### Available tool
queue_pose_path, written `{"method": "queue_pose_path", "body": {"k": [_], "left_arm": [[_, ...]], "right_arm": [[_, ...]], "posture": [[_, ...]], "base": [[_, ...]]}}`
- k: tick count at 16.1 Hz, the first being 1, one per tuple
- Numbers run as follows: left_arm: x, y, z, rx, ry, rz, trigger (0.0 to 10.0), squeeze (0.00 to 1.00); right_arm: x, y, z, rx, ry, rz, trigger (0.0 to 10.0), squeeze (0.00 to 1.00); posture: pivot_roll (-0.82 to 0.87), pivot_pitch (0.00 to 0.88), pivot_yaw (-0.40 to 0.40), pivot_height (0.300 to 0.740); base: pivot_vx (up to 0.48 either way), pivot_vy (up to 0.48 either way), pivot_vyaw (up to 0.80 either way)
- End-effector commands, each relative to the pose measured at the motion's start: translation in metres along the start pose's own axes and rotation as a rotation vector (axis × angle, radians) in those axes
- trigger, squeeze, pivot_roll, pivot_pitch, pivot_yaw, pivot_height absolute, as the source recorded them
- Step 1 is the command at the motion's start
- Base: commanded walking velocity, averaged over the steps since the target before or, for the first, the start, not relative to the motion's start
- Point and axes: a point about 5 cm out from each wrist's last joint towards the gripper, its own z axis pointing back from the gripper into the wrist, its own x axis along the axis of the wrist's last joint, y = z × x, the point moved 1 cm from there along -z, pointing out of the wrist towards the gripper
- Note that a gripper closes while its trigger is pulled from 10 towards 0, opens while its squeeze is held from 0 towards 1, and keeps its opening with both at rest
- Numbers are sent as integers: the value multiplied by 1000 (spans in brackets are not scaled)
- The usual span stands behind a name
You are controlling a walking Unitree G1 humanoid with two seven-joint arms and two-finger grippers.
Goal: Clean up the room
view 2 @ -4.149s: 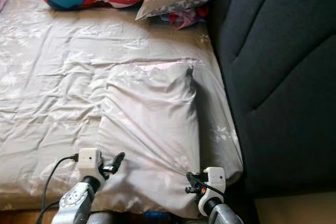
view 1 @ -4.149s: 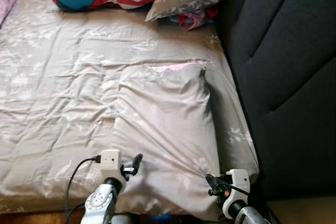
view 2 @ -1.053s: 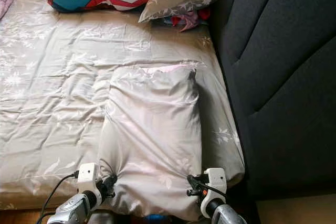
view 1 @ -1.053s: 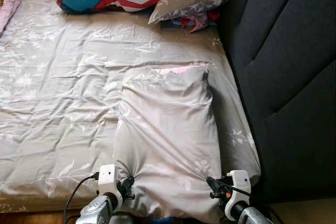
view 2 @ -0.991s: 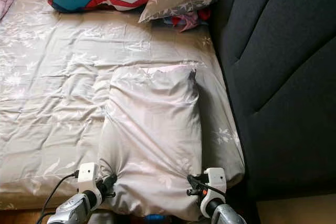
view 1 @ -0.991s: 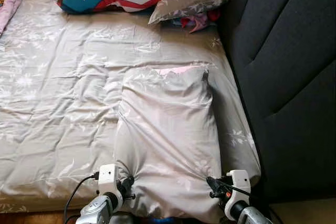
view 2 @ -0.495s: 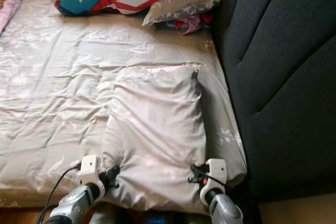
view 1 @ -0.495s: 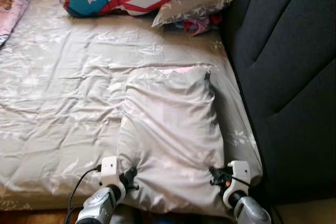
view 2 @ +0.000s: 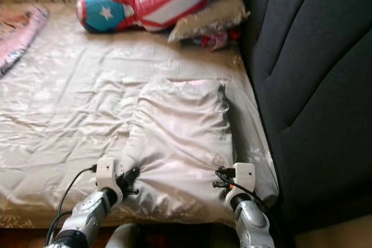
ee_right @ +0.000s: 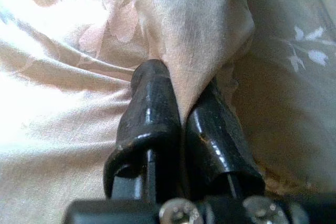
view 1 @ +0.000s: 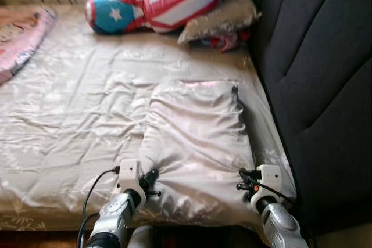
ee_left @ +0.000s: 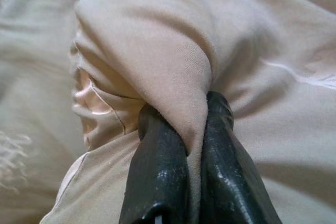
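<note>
Left eye view: two grippers, left gripper point(view 1: 152, 183) and right gripper point(view 1: 243, 181), pinch one pillow point(view 1: 197, 132)

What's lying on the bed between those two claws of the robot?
The near part of the beige pillow: the left claw and right claw each pinch a side edge, seen from both head views.

Head stereo pair looks down over bed point(view 1: 70, 114); wrist views close on pillow point(ee_left: 157, 40).

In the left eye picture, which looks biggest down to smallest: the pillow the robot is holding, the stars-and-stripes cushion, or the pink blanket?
1. Pillow, though it lies nearest the camera.
2. Stars-and-stripes cushion.
3. Pink blanket, cut off by the picture's edge, so its true size is unsure.
</note>
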Motion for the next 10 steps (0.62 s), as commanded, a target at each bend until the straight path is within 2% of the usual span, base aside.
{"method": "queue_pose_path", "body": {"k": [1, 6, 10], "left_arm": [[35, -7, -8, -18, -137, -45, 10000, 0], [27, -6, -7, 20, -114, -54, 10000, 0], [25, -3, -7, 37, -97, -60, 10000, 0]], "right_arm": [[17, 6, -7, 12, -81, -4, 10000, 0], [5, 6, -4, -5, -51, -49, 10000, 0], [3, 3, -4, -21, -47, -56, 10000, 0]], "posture": [[-39, 0, -14, 657], [-45, 0, -7, 662], [-47, 0, -4, 712]], "base": [[0, 0, 0], [0, 0, 0], [0, 0, 0]]}}
